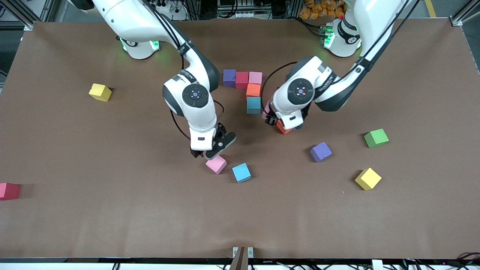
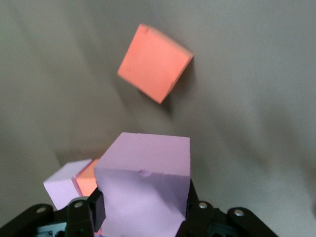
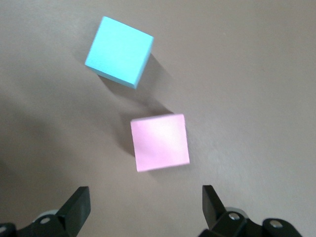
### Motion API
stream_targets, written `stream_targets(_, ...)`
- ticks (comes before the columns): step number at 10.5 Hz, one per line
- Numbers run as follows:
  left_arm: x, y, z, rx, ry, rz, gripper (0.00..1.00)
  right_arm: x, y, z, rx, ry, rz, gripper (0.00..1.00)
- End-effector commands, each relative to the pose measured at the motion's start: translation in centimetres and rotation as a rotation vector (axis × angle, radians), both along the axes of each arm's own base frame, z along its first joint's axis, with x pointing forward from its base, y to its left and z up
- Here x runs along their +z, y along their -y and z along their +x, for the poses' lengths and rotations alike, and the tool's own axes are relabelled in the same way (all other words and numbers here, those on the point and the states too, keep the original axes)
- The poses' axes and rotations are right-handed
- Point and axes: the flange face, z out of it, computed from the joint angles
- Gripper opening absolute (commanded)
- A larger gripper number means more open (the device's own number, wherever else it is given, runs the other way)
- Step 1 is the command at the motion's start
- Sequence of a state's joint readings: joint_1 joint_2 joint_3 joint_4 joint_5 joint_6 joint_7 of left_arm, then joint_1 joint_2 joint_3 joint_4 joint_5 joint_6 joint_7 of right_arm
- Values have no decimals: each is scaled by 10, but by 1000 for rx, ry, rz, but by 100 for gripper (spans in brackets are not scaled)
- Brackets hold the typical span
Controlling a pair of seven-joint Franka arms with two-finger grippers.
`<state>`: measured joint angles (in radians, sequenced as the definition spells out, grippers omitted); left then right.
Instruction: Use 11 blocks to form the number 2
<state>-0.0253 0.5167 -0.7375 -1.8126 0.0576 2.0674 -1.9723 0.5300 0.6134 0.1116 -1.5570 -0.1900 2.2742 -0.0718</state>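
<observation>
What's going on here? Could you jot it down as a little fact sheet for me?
left gripper: shut on a pink block, in the air beside the built cubes
right gripper: open, over a loose pink cube
built so far: purple, red, pink in a row; orange and light blue below the pink one
loose nearby: light blue cube, orange cube
not needed: green cube

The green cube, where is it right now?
In the front view the green cube sits on the table toward the left arm's end, close to the purple cube and a yellow cube, which lies nearer the camera.
</observation>
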Motion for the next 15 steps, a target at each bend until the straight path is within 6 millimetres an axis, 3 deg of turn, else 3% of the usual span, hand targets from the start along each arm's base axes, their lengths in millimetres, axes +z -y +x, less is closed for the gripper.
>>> stream_targets(1, -2, 33, -13, 67, -21, 12, 0, -14, -6, 8, 26, 18, 25, 100)
stream_targets(3, -14, 55, -34, 107, -35, 45, 0, -30, 19, 29, -64, 7, 78, 100)
stream_targets(6, -25, 81, -45, 207, -21, 91, 0, -49, 15, 34, -66, 48, 133, 100)
stream_targets(8, -30, 98, -41, 278, -19, 104, 0, -51, 11, 35, -67, 71, 153, 100)
stream_targets(12, -46, 121, -41, 332, -2, 137, 0, -58, 11, 38, -35, 100, 173, 100)
stream_targets(15, -49, 128, -47, 318, 1, 129, 0, -83, 13, 37, -21, 97, 175, 100)
